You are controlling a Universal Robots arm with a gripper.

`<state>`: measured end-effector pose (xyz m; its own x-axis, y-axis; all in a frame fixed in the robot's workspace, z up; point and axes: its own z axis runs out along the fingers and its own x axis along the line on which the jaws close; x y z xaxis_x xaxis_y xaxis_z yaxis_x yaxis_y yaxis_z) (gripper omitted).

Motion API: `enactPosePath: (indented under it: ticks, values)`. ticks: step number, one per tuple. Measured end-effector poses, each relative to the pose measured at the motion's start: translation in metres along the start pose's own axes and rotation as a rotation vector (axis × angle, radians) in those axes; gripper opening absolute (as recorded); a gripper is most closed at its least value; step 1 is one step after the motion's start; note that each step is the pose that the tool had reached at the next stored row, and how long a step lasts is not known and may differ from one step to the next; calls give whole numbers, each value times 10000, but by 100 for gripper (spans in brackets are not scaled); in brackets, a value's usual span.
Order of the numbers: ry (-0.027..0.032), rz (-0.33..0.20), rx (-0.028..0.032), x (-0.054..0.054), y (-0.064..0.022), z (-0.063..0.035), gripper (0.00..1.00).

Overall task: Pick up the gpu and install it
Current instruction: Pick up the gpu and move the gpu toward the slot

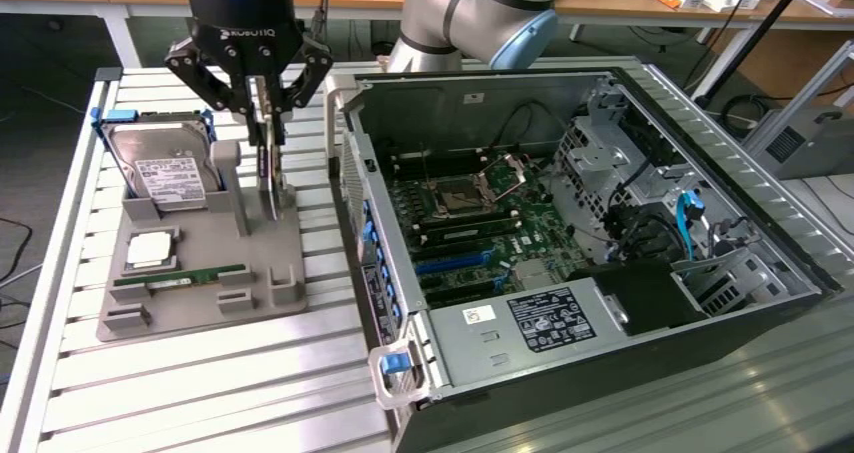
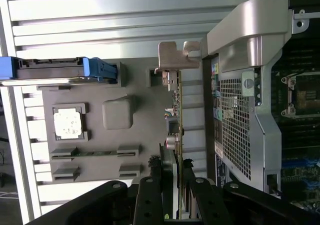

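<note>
One slatted white counter [image 1: 200,373] carries all items. The open computer case [image 1: 467,93] lies on its side across the 3 o'clock half of the exterior view, with the motherboard [image 1: 494,213] exposed inside. The robot arm [image 1: 467,13] enters at 12 o'clock, behind the case.

A grey fixture [image 1: 200,293] rests on the counter at 9 o'clock of the case, just beside its perforated wall. The claw [image 1: 267,133] hangs vertically over the fixture's 3 o'clock edge, with its jaws pointing down.

The gpu [image 1: 275,183] is held upright on edge above the fixture, between the hard drive and the case. The claw is clamped on the card's upper edge, with one of the fingers [image 2: 150,195] pressed against each face. In the wrist view the card appears edge-on, and its silvery bracket [image 2: 177,55] sits at the end farthest from the claw. The card's lower edge has left the fixture.

The hard drive [image 1: 163,168], in a blue-handled carrier, leans in the fixture at 9 o'clock of the gpu. The processor chip [image 1: 150,250] lies flat at 6 o'clock of the hard drive. The narrow green memory stick [image 1: 180,275] lies at 6 o'clock of the processor chip.
</note>
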<state>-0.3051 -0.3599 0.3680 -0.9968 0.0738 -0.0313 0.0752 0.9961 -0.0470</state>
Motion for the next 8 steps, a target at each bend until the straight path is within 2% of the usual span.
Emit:
enactPosePath:
  ticks: [8]
  values:
    - [0, 0, 0, -1, -1, -28, 27]
